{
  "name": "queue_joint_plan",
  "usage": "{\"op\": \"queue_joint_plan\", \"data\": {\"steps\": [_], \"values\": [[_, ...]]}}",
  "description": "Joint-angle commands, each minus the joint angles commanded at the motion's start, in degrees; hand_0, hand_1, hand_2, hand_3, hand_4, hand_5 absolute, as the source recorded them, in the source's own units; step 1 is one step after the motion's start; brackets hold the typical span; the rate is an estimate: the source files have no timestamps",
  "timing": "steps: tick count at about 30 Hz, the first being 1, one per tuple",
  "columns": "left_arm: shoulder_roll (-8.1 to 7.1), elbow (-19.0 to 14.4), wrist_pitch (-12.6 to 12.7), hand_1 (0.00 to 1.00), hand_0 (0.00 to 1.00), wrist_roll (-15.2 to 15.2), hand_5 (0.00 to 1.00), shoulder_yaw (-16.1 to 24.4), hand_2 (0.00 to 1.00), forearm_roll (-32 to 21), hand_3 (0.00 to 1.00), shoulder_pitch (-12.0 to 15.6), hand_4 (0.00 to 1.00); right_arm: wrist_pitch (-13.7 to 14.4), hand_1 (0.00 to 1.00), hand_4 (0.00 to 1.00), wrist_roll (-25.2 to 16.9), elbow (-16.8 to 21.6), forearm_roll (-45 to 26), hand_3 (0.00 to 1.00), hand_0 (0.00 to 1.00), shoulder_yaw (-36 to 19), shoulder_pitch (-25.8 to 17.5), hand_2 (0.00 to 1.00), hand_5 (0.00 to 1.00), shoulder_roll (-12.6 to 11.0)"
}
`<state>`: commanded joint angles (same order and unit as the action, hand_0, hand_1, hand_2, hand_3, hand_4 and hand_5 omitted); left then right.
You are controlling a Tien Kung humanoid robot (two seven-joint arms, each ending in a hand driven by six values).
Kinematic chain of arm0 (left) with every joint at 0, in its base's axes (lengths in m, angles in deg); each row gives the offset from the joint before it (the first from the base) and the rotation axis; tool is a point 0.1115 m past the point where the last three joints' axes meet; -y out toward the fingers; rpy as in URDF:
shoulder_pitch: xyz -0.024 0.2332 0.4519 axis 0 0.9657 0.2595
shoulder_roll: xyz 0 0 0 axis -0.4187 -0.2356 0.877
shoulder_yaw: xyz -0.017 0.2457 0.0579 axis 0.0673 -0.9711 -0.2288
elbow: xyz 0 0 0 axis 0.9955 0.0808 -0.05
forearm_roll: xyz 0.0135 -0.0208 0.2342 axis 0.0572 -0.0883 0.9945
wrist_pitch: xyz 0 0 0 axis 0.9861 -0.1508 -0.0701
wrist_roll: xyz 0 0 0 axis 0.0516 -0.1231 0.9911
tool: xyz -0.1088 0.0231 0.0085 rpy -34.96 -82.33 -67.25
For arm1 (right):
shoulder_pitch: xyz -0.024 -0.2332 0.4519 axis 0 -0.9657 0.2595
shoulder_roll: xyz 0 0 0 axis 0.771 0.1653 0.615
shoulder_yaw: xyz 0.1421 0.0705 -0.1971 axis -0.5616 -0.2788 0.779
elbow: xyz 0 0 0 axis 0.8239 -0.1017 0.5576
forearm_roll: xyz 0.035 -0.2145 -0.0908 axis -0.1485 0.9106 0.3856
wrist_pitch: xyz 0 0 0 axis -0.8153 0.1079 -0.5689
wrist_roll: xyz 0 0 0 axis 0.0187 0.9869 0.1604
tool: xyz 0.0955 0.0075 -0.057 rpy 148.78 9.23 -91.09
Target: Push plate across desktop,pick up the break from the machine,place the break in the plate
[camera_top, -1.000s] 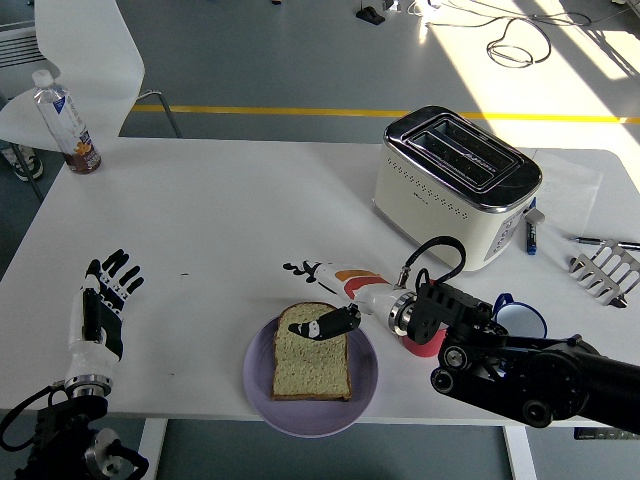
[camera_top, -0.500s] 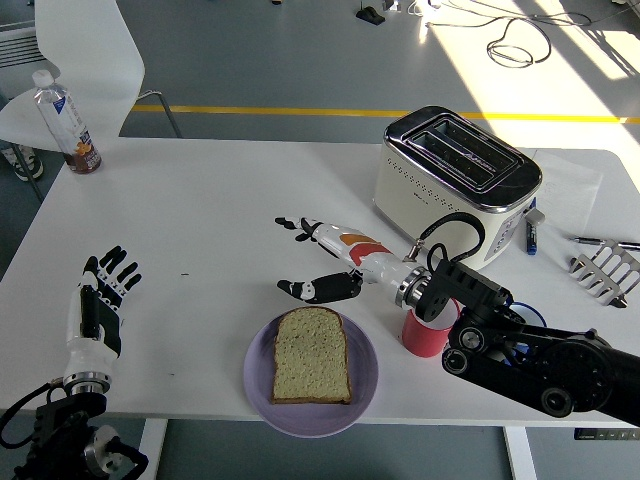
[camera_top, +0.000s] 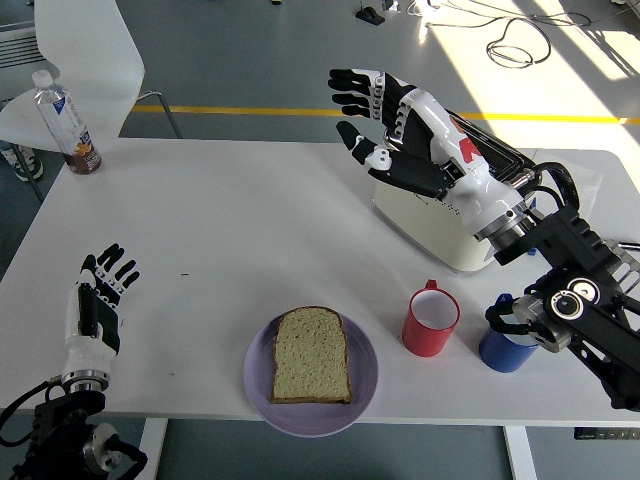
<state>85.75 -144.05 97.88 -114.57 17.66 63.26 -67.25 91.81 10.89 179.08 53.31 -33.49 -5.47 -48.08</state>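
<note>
A slice of bread (camera_top: 311,354) lies flat on a purple plate (camera_top: 262,392) near the table's front edge. The cream and chrome toaster (camera_top: 440,235) stands at the back right, partly hidden by my right hand. My right hand (camera_top: 385,120) is raised high above the table in front of the toaster, fingers spread, holding nothing. My left hand (camera_top: 101,303) rests at the front left, fingers spread, empty.
A red mug (camera_top: 430,321) and a blue mug (camera_top: 508,345) stand right of the plate. A water bottle (camera_top: 66,122) is at the far left corner. A white chair (camera_top: 85,60) stands behind the table. A metal rack (camera_top: 612,270) lies at the right edge.
My right hand let go of the bread on the plate, then lifted up and back to a high position in front of the toaster. The left hand stayed put.
</note>
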Motion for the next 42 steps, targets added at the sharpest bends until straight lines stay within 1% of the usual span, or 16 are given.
{"op": "queue_joint_plan", "data": {"steps": [4,6,8,9,12,14,15,17,23,26,27,31,32,36,39,42], "values": [[0.0,-0.1,0.0,0.751,0.719,0.0,0.998,-0.1,0.85,0.1,0.746,0.0,0.527,0.7,0.765,0.628,-0.8,0.0,-2.3,0.764,0.772,-8.6,-3.1,0.78,0.372,0.2],[0.0,-0.1,0.0,0.751,0.719,0.0,0.998,-0.2,0.85,0.1,0.746,0.1,0.527,0.7,0.765,0.628,-1.2,-0.5,-5.1,0.764,0.772,-13.4,-5.5,0.78,0.372,0.5],[0.0,-0.2,0.1,0.751,0.719,-0.1,0.998,-0.1,0.85,0.1,0.746,0.3,0.527,-0.7,0.765,0.628,-1.3,-2.3,-9.9,0.764,0.772,-18.2,-8.2,0.78,0.372,1.1],[0.0,-0.2,0.1,0.75,0.718,-0.1,0.998,-0.1,0.849,0.1,0.746,0.4,0.527,-1.1,0.767,0.609,-1.0,-3.2,-12.0,0.764,0.774,-20.4,-9.0,0.781,0.361,1.3],[0.0,-0.1,0.1,0.75,0.718,-0.1,0.998,0.1,0.849,0.1,0.746,0.5,0.527,-1.1,0.767,0.609,-0.2,-7.0,-19.2,0.764,0.774,-27.4,-11.4,0.781,0.361,1.8],[0.0,-0.2,0.1,0.75,0.718,-0.1,0.998,0.2,0.849,0.2,0.746,0.5,0.527,-1.7,0.767,0.609,0.5,-9.8,-23.2,0.764,0.774,-31.2,-13.0,0.781,0.361,2.3],[0.0,-0.2,0.1,0.751,0.718,-0.1,0.998,0.3,0.849,0.2,0.746,0.5,0.525,-2.2,0.768,0.579,1.1,-11.4,-25.1,0.77,0.778,-33.1,-14.0,0.78,0.364,2.5],[0.0,-0.3,0.1,0.751,0.718,-0.1,0.998,0.3,0.849,0.2,0.746,0.6,0.525,-2.9,0.768,0.579,1.6,-13.7,-26.7,0.77,0.778,-35.5,-15.7,0.78,0.364,2.7],[0.0,-0.3,0.1,0.751,0.718,-0.1,0.998,0.2,0.849,0.2,0.747,0.9,0.529,-4.2,0.768,0.563,2.3,-19.0,-26.6,0.771,0.779,-37.4,-19.0,0.779,0.384,3.6],[0.0,-0.3,0.1,0.751,0.718,-0.1,0.998,-0.1,0.849,0.2,0.747,0.8,0.529,-5.8,0.768,0.563,3.0,-21.0,-26.0,0.771,0.779,-37.9,-21.3,0.779,0.384,4.3],[0.0,-0.3,0.1,0.751,0.718,-0.1,0.998,-0.2,0.849,0.2,0.748,0.8,0.528,-6.0,0.763,0.555,3.1,-21.1,-25.9,0.762,0.777,-38.0,-21.6,0.77,0.401,4.3],[0.0,-0.3,0.1,0.751,0.718,-0.1,0.998,-0.1,0.849,0.2,0.748,0.5,0.528,-8.8,0.763,0.555,5.4,-21.6,-23.5,0.762,0.777,-39.2,-25.0,0.77,0.401,5.0],[0.0,-0.3,0.1,0.751,0.718,-0.1,0.998,0.0,0.849,0.2,0.748,0.4,0.528,-10.0,0.763,0.555,6.1,-21.5,-23.0,0.762,0.777,-39.8,-26.1,0.77,0.401,5.2],[0.0,-0.3,0.1,0.751,0.718,-0.1,0.998,0.2,0.85,0.2,0.747,0.2,0.528,-12.3,0.759,0.549,7.2,-21.2,-21.2,0.753,0.771,-40.9,-28.6,0.759,0.41,5.8],[0.0,-0.4,0.1,0.751,0.719,-0.1,0.998,0.1,0.849,0.2,0.748,-0.1,0.528,-13.1,0.755,0.548,7.5,-21.2,-20.0,0.749,0.77,-41.7,-30.0,0.76,0.415,6.6],[0.0,-0.4,0.1,0.751,0.719,-0.1,0.998,0.0,0.849,0.2,0.748,-0.3,0.528,-13.2,0.755,0.548,7.5,-21.8,-19.0,0.749,0.77,-42.3,-30.9,0.76,0.415,7.6]]}}
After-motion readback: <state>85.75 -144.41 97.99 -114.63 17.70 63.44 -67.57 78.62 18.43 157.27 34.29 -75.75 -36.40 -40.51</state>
